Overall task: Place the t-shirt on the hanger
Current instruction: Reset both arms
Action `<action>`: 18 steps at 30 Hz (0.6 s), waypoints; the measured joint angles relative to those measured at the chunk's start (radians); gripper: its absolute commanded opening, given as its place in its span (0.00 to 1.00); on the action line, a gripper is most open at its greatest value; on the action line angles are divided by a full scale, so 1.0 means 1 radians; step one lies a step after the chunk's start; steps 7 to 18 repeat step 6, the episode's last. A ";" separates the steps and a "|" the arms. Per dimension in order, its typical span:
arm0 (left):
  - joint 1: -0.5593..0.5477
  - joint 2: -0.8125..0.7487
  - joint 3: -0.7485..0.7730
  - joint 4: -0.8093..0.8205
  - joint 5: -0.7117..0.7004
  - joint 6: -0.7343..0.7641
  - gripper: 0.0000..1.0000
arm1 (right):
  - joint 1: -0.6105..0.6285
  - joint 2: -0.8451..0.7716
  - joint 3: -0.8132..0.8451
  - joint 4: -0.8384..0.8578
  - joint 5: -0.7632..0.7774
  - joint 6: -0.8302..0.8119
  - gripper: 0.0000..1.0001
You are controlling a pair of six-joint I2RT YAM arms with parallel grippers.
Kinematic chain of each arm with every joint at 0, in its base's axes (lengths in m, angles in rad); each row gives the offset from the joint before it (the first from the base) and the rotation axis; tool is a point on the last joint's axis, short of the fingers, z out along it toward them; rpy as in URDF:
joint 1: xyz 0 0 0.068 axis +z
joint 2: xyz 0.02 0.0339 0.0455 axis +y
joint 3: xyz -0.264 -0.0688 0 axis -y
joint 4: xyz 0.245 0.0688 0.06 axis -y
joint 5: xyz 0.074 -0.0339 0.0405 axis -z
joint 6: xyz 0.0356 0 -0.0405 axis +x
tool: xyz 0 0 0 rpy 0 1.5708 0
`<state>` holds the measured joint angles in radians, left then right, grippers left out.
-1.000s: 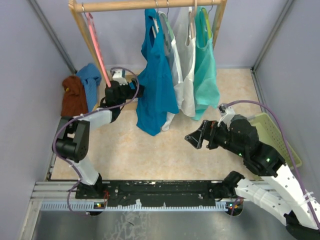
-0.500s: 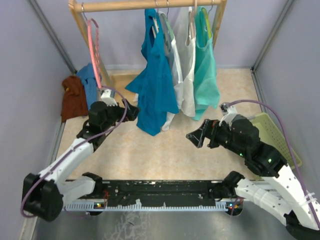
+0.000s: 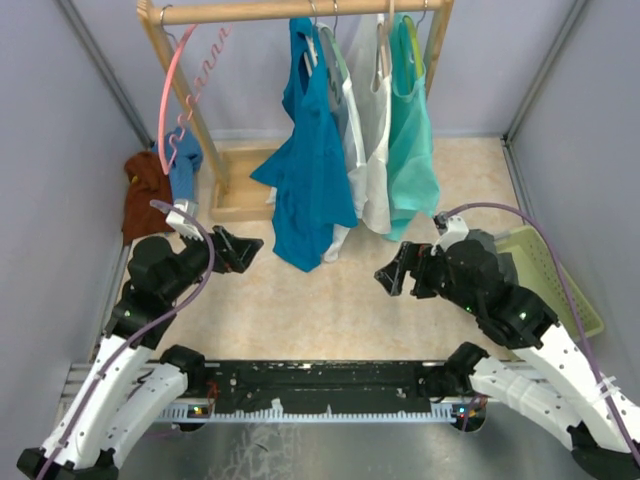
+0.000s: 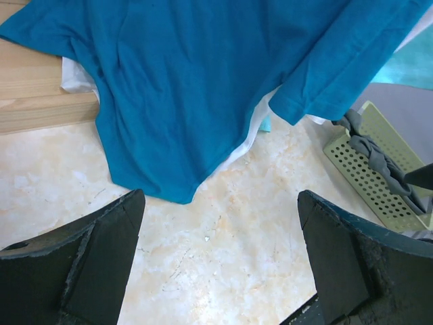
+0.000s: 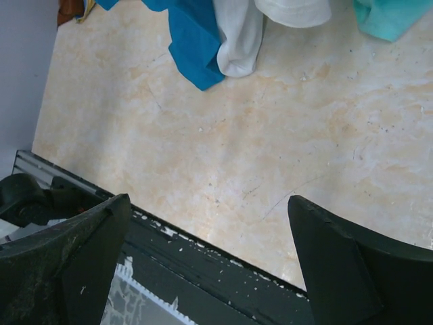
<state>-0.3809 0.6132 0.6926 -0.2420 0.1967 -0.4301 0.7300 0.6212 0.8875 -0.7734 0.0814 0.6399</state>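
The deep teal-blue t-shirt [image 3: 310, 160] hangs from the wooden rail [image 3: 250, 11]. A strip of the pale hanger [image 3: 311, 55] shows at its collar; the rest is hidden by cloth. My left gripper [image 3: 240, 250] is open and empty, to the left of the shirt's hem. In the left wrist view the shirt [image 4: 203, 81] fills the top, beyond my open left gripper [image 4: 220, 203]. My right gripper [image 3: 393, 276] is open and empty, to the right of the hem. In the right wrist view the shirt's lower corner [image 5: 193, 40] lies beyond my open right gripper [image 5: 210, 203].
A white top [image 3: 368, 150] and a mint-green tank top [image 3: 412, 140] hang right of the shirt. A pink hanger [image 3: 175, 100] hangs askew at the rail's left end. Brown [image 3: 145, 195] and light blue [image 3: 185, 160] cloths lie at the left wall. A green basket [image 3: 555, 270] stands at right.
My left arm has pulled back from the rack's base toward the near left. The pink hanger has swung up and left. My right arm has barely moved.
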 measured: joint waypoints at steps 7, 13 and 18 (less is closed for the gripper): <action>-0.001 -0.057 0.012 -0.059 0.017 0.000 0.99 | 0.000 -0.053 -0.004 0.002 0.032 0.000 0.99; -0.001 -0.057 0.012 -0.059 0.017 0.000 0.99 | 0.000 -0.053 -0.004 0.002 0.032 0.000 0.99; -0.001 -0.057 0.012 -0.059 0.017 0.000 0.99 | 0.000 -0.053 -0.004 0.002 0.032 0.000 0.99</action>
